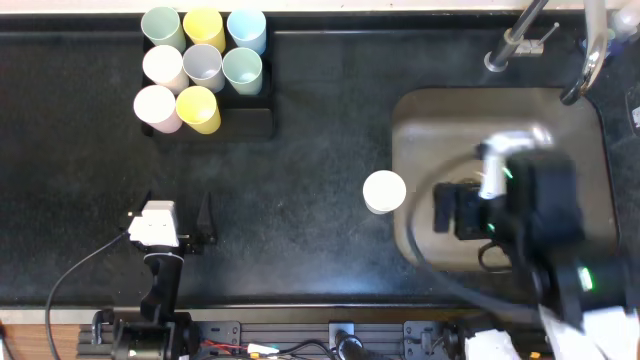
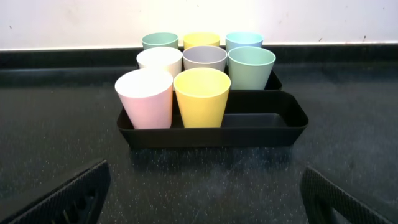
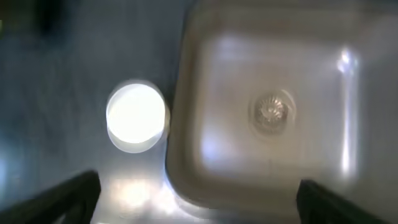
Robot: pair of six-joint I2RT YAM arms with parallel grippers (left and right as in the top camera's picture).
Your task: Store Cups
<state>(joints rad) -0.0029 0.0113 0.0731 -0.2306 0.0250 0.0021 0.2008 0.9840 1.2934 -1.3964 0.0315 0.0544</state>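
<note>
A black tray (image 1: 256, 124) at the counter's back left holds several upright cups, among them a pale pink cup (image 1: 157, 107) and a yellow cup (image 1: 199, 108) in its near row; the compartment beside the yellow cup is vacant. A lone white cup (image 1: 384, 191) stands on the counter just left of the sink. My left gripper (image 1: 205, 222) is open, held above the counter in front of the tray (image 2: 267, 134), with nothing between its fingers. My right gripper (image 1: 441, 208) is open over the sink's left edge, right of the white cup (image 3: 137, 117).
A steel sink (image 1: 560, 120) fills the right side, with its drain (image 3: 272, 111) below my right arm. A faucet (image 1: 515, 38) stands behind it. Dark counter (image 1: 300, 230) lies between the tray and the white cup.
</note>
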